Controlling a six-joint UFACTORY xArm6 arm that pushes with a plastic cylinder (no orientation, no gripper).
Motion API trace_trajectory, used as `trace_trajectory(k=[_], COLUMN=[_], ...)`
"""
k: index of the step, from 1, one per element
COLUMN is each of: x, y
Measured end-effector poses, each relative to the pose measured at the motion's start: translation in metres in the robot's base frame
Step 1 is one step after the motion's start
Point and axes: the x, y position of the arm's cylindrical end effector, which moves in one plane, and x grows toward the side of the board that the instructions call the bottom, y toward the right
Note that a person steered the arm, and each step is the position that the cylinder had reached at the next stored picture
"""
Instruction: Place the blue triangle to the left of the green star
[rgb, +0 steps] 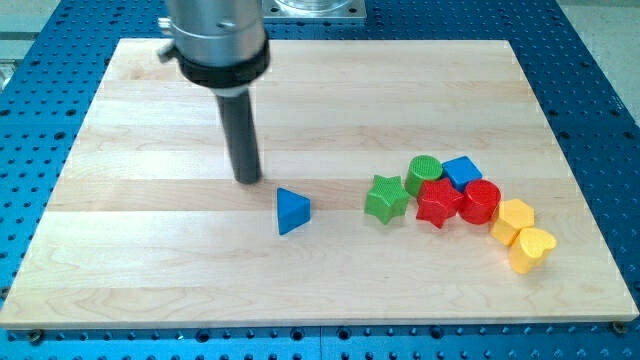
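Our tip (248, 180), with no pincer to open, sits up-left of the blue triangle (292, 211) so we can push it toward the green star (386, 198).

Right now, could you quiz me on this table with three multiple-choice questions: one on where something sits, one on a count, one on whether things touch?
1. The blue triangle lies where from the green star?
A. view's left
B. view's right
C. on top

2. How many yellow blocks?
A. one
B. two
C. four

3. My tip is
A. on the star
B. pressing the red star
C. apart from the triangle, at its upper left

Answers: 1 A, bare wood separates them. 2 B, a yellow block and a yellow heart. 3 C, a gap shows.
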Motion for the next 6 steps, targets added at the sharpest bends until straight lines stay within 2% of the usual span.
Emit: trace_trajectory(k=[1, 2, 3, 5, 6], x=[0.018, 0.041, 0.074, 0.028, 0.063], y=[0.059, 0.074, 0.068, 0.023, 0.037])
